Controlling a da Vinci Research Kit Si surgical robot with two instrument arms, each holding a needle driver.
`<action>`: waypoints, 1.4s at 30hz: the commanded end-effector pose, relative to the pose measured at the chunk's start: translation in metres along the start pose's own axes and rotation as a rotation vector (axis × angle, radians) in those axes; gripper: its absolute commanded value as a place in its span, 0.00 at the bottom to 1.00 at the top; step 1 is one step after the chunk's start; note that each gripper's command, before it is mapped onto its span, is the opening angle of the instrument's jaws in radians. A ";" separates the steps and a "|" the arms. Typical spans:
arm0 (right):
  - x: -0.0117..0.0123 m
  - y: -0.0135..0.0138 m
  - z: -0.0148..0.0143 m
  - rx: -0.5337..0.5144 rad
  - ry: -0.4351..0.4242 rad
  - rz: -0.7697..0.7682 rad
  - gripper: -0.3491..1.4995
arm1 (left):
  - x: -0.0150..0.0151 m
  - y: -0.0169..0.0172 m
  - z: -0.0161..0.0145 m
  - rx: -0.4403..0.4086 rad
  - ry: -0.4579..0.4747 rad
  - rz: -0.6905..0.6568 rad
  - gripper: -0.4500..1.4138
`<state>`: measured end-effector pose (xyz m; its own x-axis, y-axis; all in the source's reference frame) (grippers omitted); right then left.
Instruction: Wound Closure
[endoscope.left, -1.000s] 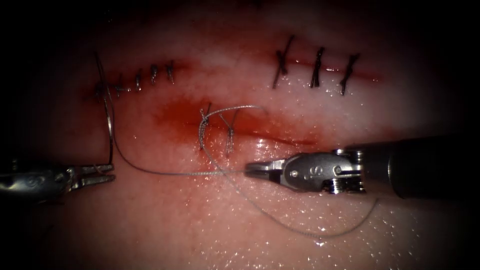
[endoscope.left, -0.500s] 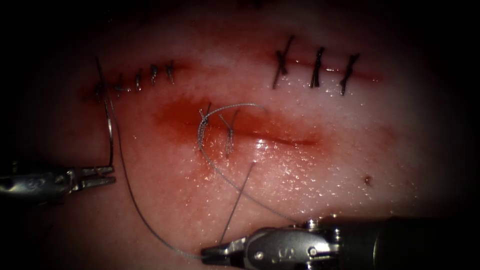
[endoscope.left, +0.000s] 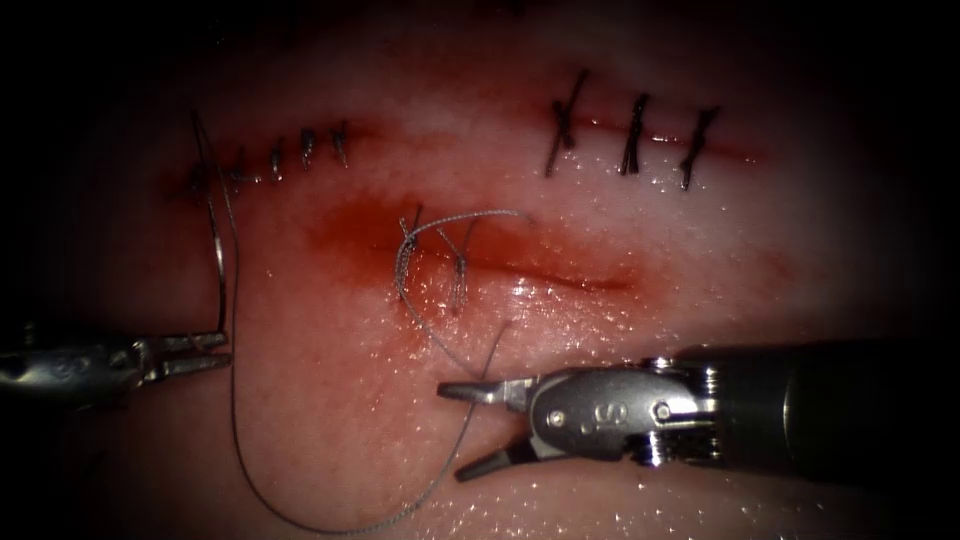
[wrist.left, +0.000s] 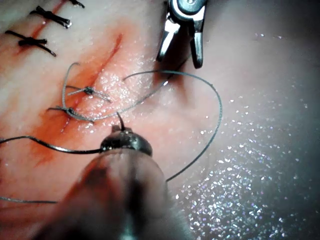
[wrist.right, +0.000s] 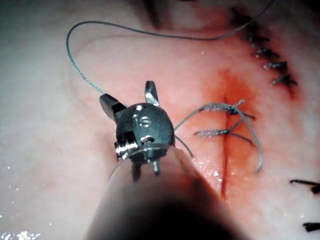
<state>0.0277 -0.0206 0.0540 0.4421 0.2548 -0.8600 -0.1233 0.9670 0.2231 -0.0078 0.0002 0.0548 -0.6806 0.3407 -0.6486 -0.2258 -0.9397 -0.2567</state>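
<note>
On the tissue (endoscope.left: 640, 420) the middle cut (endoscope.left: 560, 278) carries two grey stitches (endoscope.left: 405, 255) at its left end. My left tool (endoscope.left: 205, 350) sits left of the cut, shut on one end of the thin curved needle (endoscope.left: 220, 260). The needle arcs up toward the upper-left stitch row; I cannot tell whether its far tip touches tissue. My right tool (endoscope.left: 455, 430) is below the cut with its jaws wide open and holding nothing. The thread (endoscope.left: 300, 520) runs loose between them. In the right wrist view the open right tool (wrist.right: 130, 97) stands beside the stitches (wrist.right: 220, 107).
A closed cut with short grey stitches (endoscope.left: 290, 150) lies upper left, and another with three dark stitches (endoscope.left: 632, 135) upper right. Red fluid (endoscope.left: 350, 230) stains the tissue around the middle cut. The slack thread (wrist.left: 220, 105) loops wide below the cut.
My right tool, shut on the thread, drew it down toward the front, then came back up and opened, letting it go. The thread now hangs in a slack loop. The left tool stayed still.
</note>
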 end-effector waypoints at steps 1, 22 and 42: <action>-0.0012 0.0007 -0.0001 -0.011 -0.006 -0.010 0.81 | -0.0002 0.0006 0.0009 -0.003 0.000 0.000 0.00; -0.0119 0.0051 0.0051 0.022 -0.127 -0.139 0.01 | -0.0003 0.0009 0.0019 -0.006 0.001 0.002 0.00; -0.0026 -0.0034 0.0012 0.212 -0.089 -0.064 0.00 | -0.0003 0.0009 0.0018 -0.005 0.000 0.000 0.00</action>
<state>0.0271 -0.0235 0.0559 0.5221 0.1847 -0.8327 0.0916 0.9585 0.2700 -0.0085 -0.0001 0.0555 -0.6809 0.3395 -0.6490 -0.2235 -0.9401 -0.2573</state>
